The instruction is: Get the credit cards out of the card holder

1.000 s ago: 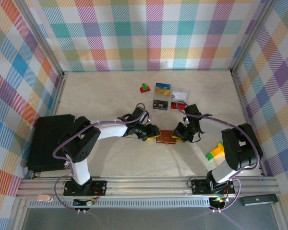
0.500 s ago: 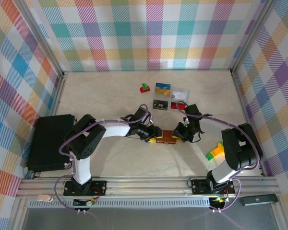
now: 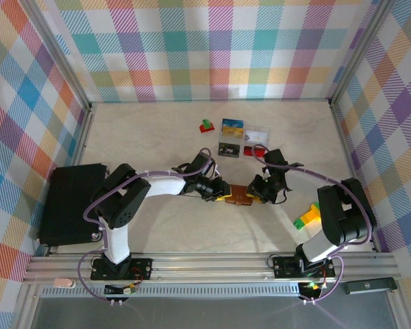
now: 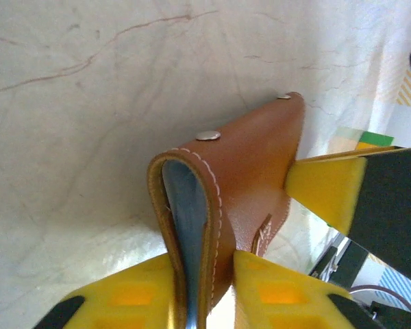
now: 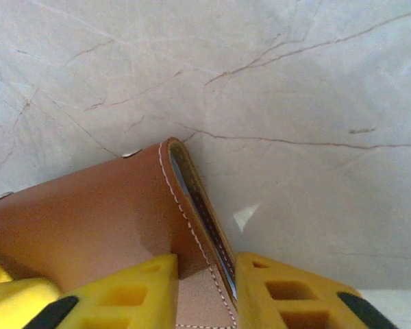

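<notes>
Left fingers (image 4: 133,298), right fingers (image 5: 288,295) narrow, tip to tip; arms inward.

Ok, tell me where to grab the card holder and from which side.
Pinch the card holder across its thin stitched edge, coming in sideways along the table. Folded, it is slim enough to fit between jaws, as the left gripper shows.

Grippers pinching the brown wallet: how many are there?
2. The left gripper pinches the wallet at its left end; the right gripper pinches its right end.
</notes>
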